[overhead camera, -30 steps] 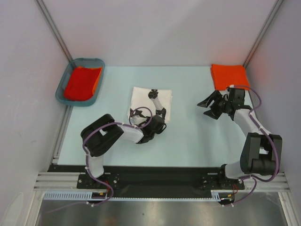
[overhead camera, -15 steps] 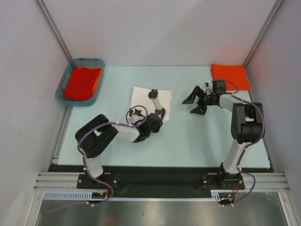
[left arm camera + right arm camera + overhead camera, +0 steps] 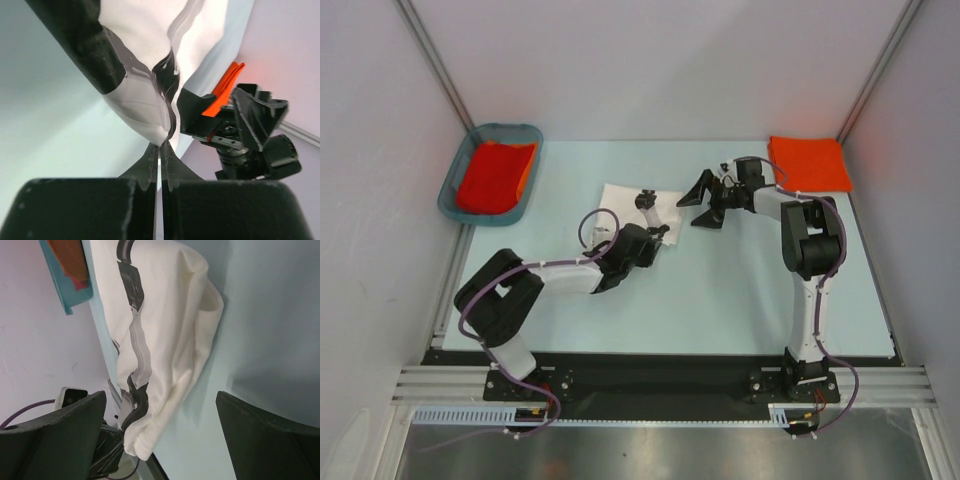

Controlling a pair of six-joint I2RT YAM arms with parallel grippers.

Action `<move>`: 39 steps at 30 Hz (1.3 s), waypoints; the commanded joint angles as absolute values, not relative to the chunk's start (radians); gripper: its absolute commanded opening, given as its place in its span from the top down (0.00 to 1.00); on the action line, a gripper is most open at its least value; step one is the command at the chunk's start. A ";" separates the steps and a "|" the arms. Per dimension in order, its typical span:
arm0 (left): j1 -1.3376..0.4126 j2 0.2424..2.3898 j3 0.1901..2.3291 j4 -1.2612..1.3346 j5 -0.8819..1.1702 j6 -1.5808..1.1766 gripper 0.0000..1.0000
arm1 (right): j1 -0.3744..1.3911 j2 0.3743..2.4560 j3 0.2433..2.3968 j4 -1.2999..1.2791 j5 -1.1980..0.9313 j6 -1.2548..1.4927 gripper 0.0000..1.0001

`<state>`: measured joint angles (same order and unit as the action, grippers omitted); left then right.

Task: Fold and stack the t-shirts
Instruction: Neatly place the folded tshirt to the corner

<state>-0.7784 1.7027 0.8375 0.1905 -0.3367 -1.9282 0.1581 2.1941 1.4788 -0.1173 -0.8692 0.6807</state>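
The white t-shirt (image 3: 625,203) with a black print lies folded on the table's middle. My left gripper (image 3: 658,232) is shut on its near right corner, and the left wrist view shows the cloth (image 3: 145,40) pinched at my fingertips (image 3: 161,143). My right gripper (image 3: 693,207) stands open just right of the shirt, nothing between its fingers. In the right wrist view the shirt (image 3: 165,335) lies ahead of the wide-open right gripper (image 3: 160,435). One orange-red t-shirt (image 3: 808,162) lies folded at the back right corner. Another orange-red t-shirt (image 3: 495,175) fills the basket.
A teal plastic basket (image 3: 506,128) stands at the back left, its edge also in the right wrist view (image 3: 59,292). Walls close the table on three sides. Light blue table surface (image 3: 740,290) stretches between both arms.
My right arm swung left from the orange-red stack to the white shirt's right edge, its jaws widening. My left gripper closed on the shirt's corner and its arm stretched out.
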 commanded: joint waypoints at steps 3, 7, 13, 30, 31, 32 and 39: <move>-0.744 1.605 0.861 0.172 -0.316 -1.881 1.00 | 0.190 2.210 1.488 -0.055 -0.864 0.805 0.01; -0.732 1.589 0.856 0.173 -0.304 -1.878 1.00 | 0.233 2.238 1.480 -0.038 -0.825 0.871 0.05; -0.721 1.565 0.844 0.164 -0.299 -1.859 1.00 | 0.247 2.276 1.480 0.022 -0.769 0.976 0.14; -0.718 1.528 0.775 0.206 -0.212 -1.844 0.95 | 0.244 2.333 1.520 0.120 -0.592 0.988 0.87; -0.718 1.520 0.766 0.204 -0.197 -1.824 0.84 | 0.239 2.327 1.517 0.111 -0.568 0.967 0.97; -0.716 1.491 0.752 0.204 -0.181 -1.812 0.78 | 0.238 2.322 1.520 0.089 -0.563 0.947 1.00; -0.713 1.271 0.749 -0.144 -0.067 -1.320 0.55 | 0.215 2.149 1.543 -0.291 -0.387 0.479 1.00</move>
<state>-0.7193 1.3884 0.7219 0.0303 -0.1276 -1.6058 0.2424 2.2520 1.5059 -0.0650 -0.5423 0.7536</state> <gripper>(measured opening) 0.450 0.072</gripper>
